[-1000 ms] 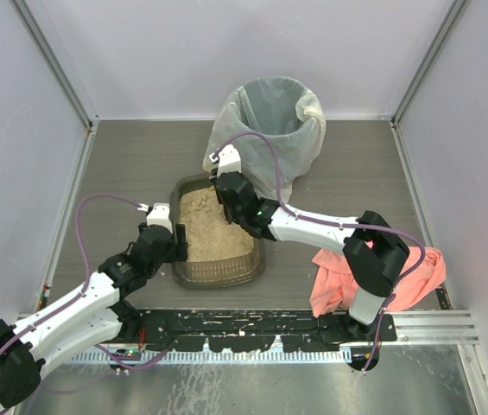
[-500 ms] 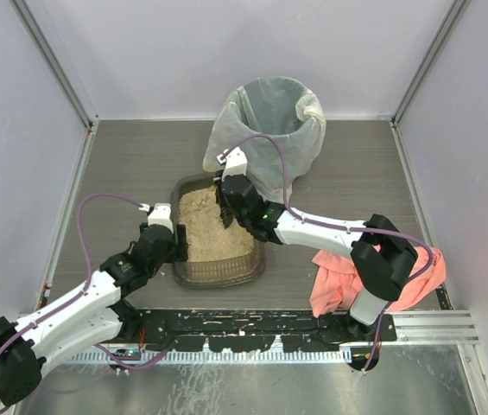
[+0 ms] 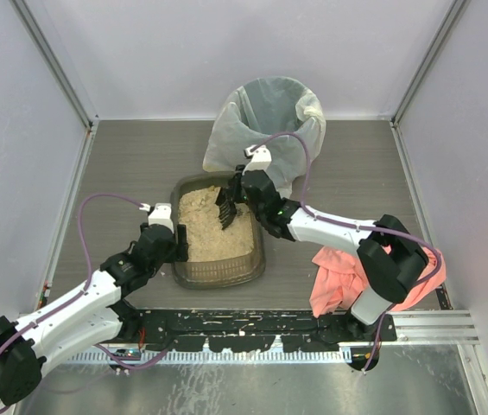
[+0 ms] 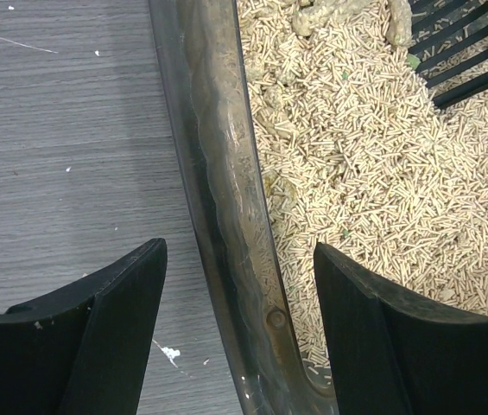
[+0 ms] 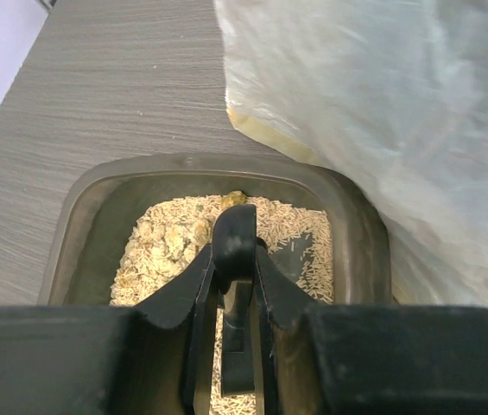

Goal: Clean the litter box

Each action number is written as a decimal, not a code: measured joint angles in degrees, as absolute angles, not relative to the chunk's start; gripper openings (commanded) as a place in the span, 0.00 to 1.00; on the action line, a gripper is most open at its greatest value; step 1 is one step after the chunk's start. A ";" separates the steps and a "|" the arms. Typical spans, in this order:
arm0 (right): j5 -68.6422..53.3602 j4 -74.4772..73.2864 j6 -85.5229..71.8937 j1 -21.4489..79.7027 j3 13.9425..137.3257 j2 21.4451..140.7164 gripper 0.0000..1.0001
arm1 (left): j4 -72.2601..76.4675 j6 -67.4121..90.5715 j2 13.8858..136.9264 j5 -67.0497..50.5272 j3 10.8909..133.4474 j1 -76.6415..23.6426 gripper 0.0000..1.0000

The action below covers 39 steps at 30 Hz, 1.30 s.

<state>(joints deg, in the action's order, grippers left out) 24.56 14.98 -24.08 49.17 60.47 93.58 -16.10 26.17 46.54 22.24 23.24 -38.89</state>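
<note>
Top external view: litter box (image 3: 219,271) sitting mid-table, just in front of bagged bin (image 3: 226,130); left gripper (image 4: 237,259) standing spread astride its left wall; right gripper (image 5: 235,270) pinching black scoop (image 3: 225,208) over granules (image 4: 373,173). Judging best: sliding tines shallowly under clumps (image 5: 174,235), wall braced

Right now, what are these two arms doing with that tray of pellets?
They are cleaning a litter box. The left hand sits open astride the box's left wall, a finger on each side. The right hand grips a black slotted scoop at the far end of the litter. A bag-lined bin stands just behind.
</note>
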 measured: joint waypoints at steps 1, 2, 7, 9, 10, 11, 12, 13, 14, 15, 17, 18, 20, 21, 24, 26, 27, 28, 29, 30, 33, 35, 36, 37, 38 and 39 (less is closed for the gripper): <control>23.70 15.88 -25.52 48.27 59.27 93.10 0.01 | -16.12 26.15 46.57 22.24 23.24 -38.89 0.70; 22.76 16.67 -27.00 47.35 58.17 92.66 0.01 | -16.12 26.15 46.59 22.22 23.24 -38.89 0.70; 19.70 20.08 -32.23 44.27 54.59 91.98 0.01 | -16.08 26.11 47.31 22.15 23.46 -38.89 0.70; 18.94 21.15 -33.34 44.01 54.04 92.01 0.01 | -16.08 26.09 47.62 22.06 23.49 -38.87 0.70; 18.65 21.50 -33.67 44.01 53.87 92.01 0.01 | -16.08 26.09 47.79 22.00 23.51 -38.89 0.70; 18.22 21.89 -34.06 44.05 53.67 92.03 0.01 | -16.08 26.09 48.01 21.91 23.57 -38.89 0.69; 17.89 22.26 -34.41 44.10 53.60 92.23 0.01 | -16.08 26.09 48.21 21.78 23.68 -38.87 0.69; 17.56 22.70 -34.70 44.07 53.54 92.47 0.01 | -16.08 26.09 48.38 21.69 23.79 -38.89 0.69; 17.37 23.05 -35.00 44.07 53.45 92.71 0.01 | -16.08 26.06 48.60 21.58 24.08 -38.89 0.69; 17.10 23.64 -35.46 44.05 53.34 93.06 0.01 | -16.08 26.06 48.62 21.54 24.10 -38.89 0.69; 16.60 24.95 -36.36 44.07 53.08 93.76 0.01 | -16.03 26.06 48.73 21.39 24.27 -38.89 0.69; 16.36 25.82 -36.82 44.07 52.77 94.15 0.01 | -16.03 26.06 48.80 21.28 24.29 -38.89 0.68; 15.68 27.49 -37.93 44.03 52.23 94.94 0.01 | -16.05 26.06 48.99 21.19 24.29 -38.89 0.68; 15.16 28.38 -38.41 44.01 51.96 95.33 0.01 | -16.05 26.06 49.08 21.17 24.29 -38.89 0.68; 13.98 30.59 -39.75 44.01 51.59 96.66 0.01 | -16.05 26.06 49.32 21.08 24.29 -38.89 0.68; 13.23 32.14 -40.80 44.01 51.33 97.65 0.01 | -16.05 26.06 49.36 21.02 24.29 -38.89 0.68; 12.82 33.01 -41.21 44.01 51.11 98.10 0.01 | -16.05 26.06 49.39 20.99 24.29 -38.89 0.67; 12.51 33.69 -41.69 44.01 50.98 98.52 0.01 | -16.05 26.06 49.39 20.99 24.29 -38.89 0.67; 12.32 34.02 -41.98 44.03 50.96 98.74 0.01 | -16.05 26.06 49.39 20.99 24.29 -38.89 0.67; 12.08 34.54 -42.24 44.03 50.94 99.02 0.01 | -16.05 26.06 49.39 20.99 24.29 -38.89 0.67; 11.66 35.27 -42.46 44.25 50.89 99.26 0.01 | -16.05 26.06 49.50 20.99 24.32 -38.89 0.67; 11.49 35.70 -42.59 44.53 50.89 99.53 0.01 | -16.05 26.04 49.67 20.97 24.32 -38.89 0.67; 11.42 35.88 -42.68 44.64 50.87 99.63 0.01 | -16.05 26.04 49.76 20.97 24.32 -38.89 0.67; 11.38 36.12 -42.83 44.75 50.87 99.77 0.01 | -16.05 26.06 49.80 20.97 24.32 -38.89 0.67; 11.35 36.34 -42.96 44.84 50.76 99.79 0.01 | -16.05 26.06 49.84 20.97 24.32 -38.89 0.67; 11.40 36.58 -43.09 44.88 50.57 99.79 0.01 | -16.05 26.04 49.91 20.97 24.32 -38.87 0.67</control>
<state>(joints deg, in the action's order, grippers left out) 11.40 36.58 -43.09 44.88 50.57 99.79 -16.05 26.04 49.91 20.97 24.32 -38.87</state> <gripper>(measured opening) 0.232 0.671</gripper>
